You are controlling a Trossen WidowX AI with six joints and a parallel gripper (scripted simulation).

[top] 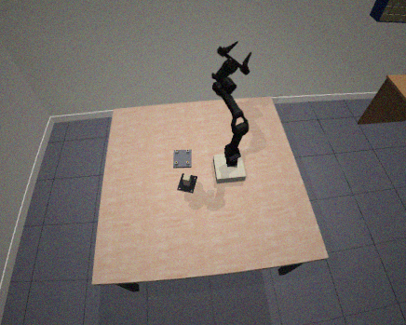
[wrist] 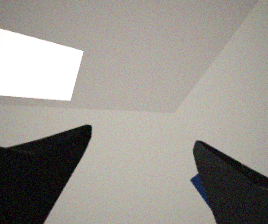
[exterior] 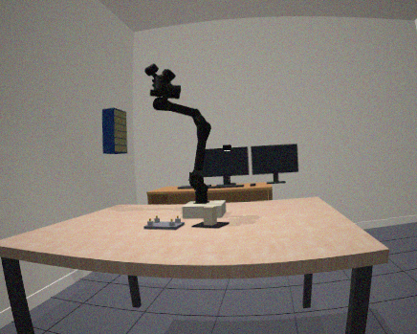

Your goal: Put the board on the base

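- Black board [top: 182, 188] [exterior: 197, 225], lying flat on the table [top: 196, 242] [exterior: 196, 255] with its pale square handle [top: 187, 180] [exterior: 210, 215] uppermost; this attitude suits a grasp from above and needs no flipping.
- Grey base [top: 182, 158] [exterior: 164, 225], beside the board and apart from it, its four posts upright and pin tips exposed, ready to receive the corner holes.
- Board turned somewhat relative to the base in the top view; a small rotation is probably required before lowering.
- Gripper [top: 244, 47] [wrist: 142, 138], raised high and away from both parts, jaws wide apart with nothing between them; the approach presumably comes next.
- Wrist view: only fingers, wall, ceiling and a bright panel [wrist: 37, 67]; board and base lie outside it.
- Exterior view: fingers hard to distinguish against the dark wrist; corner holes not discernible.
- Top view: holes and pins tiny, their fit impossible to judge.
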